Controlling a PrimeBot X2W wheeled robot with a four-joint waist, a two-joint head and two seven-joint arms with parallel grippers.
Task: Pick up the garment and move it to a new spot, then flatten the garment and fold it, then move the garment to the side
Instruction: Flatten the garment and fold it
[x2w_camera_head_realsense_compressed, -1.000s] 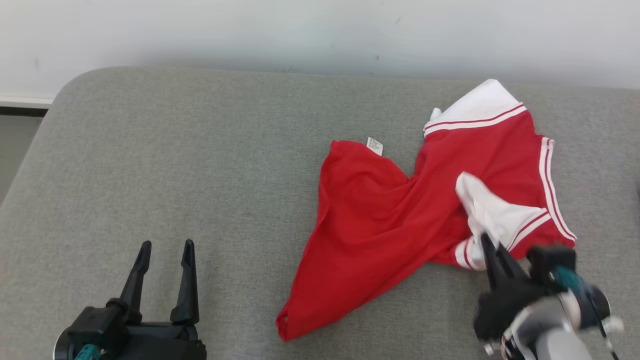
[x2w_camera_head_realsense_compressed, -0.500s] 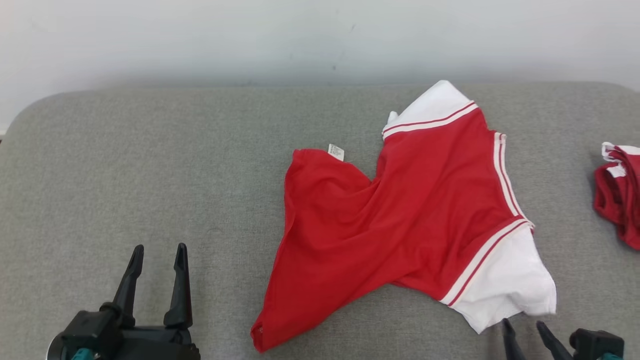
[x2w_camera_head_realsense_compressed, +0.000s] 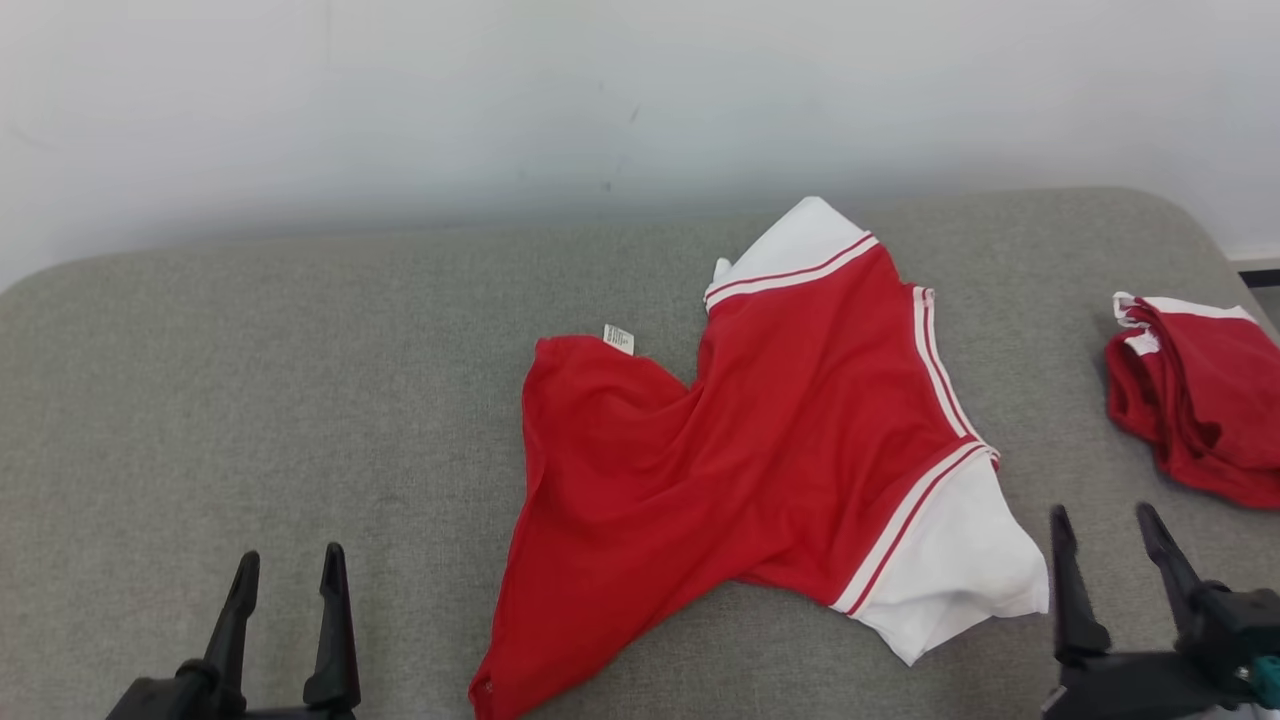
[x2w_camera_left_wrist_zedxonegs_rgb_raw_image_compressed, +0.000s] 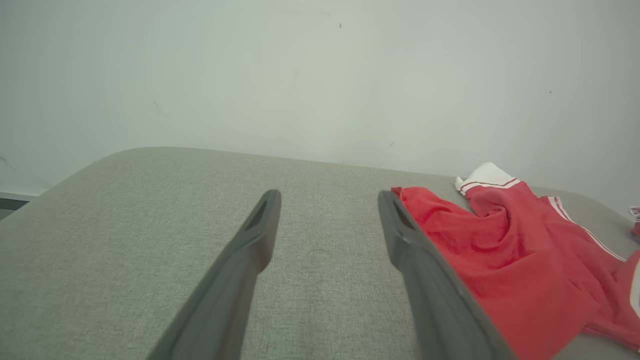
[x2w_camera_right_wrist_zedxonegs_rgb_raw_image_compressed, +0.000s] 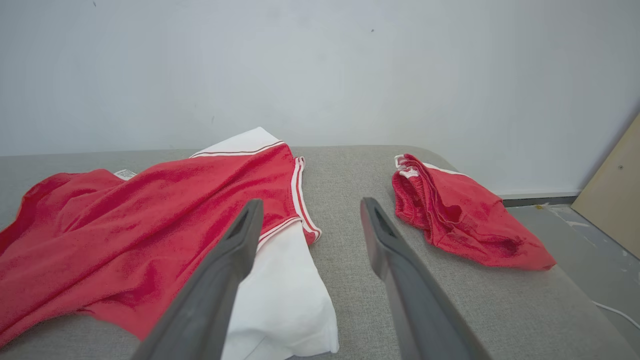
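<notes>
A red jersey lies crumpled on a grey padded surface, right of centre in the head view, free of both grippers. Its body is twisted. One red lobe reaches toward the lower middle of the frame, and a small white care label shows at its upper left edge. A white panel edged with red-and-white stripes spreads at the lower right, and another white panel points toward the pale wall at the top. The left gripper sits at the lower left with its fingers spread and nothing between them, well apart from the jersey. The right gripper sits at the lower right, fingers also spread and empty, just beside the near white panel but not touching it. A second red garment lies bunched at the right edge of the frame, apart from the jersey. In the right wrist view a wooden board leans at the far right.
</notes>
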